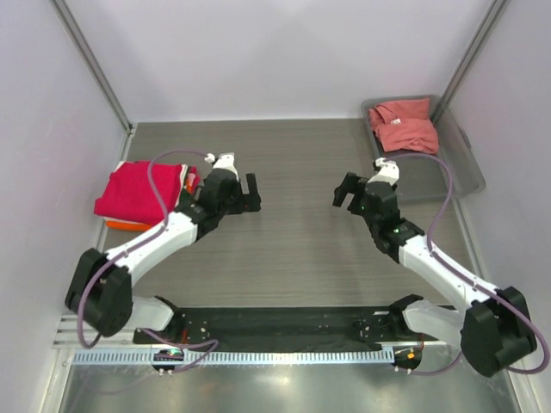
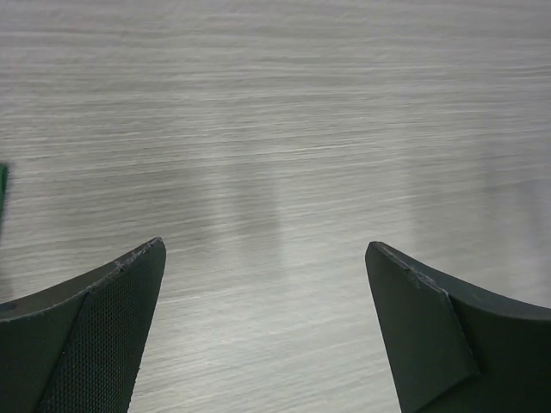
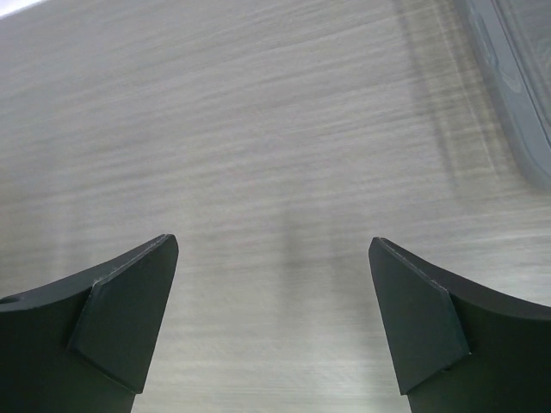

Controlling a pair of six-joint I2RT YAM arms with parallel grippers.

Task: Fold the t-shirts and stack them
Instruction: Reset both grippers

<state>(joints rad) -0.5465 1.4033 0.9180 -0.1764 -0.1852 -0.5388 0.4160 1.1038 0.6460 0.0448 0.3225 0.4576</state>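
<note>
A folded crimson t-shirt lies on top of a stack at the left of the table, with an orange shirt edge and a cream-white sliver showing under it. A crumpled salmon-pink t-shirt lies in the grey tray at the back right. My left gripper is open and empty over bare table, right of the stack. My right gripper is open and empty over bare table, left of the tray. Both wrist views show only wood-grain table between the spread fingers. A green sliver shows at the left wrist view's edge.
The tray's corner shows at the upper right of the right wrist view. White walls and metal posts enclose the table. A black base plate and a toothed rail run along the near edge.
</note>
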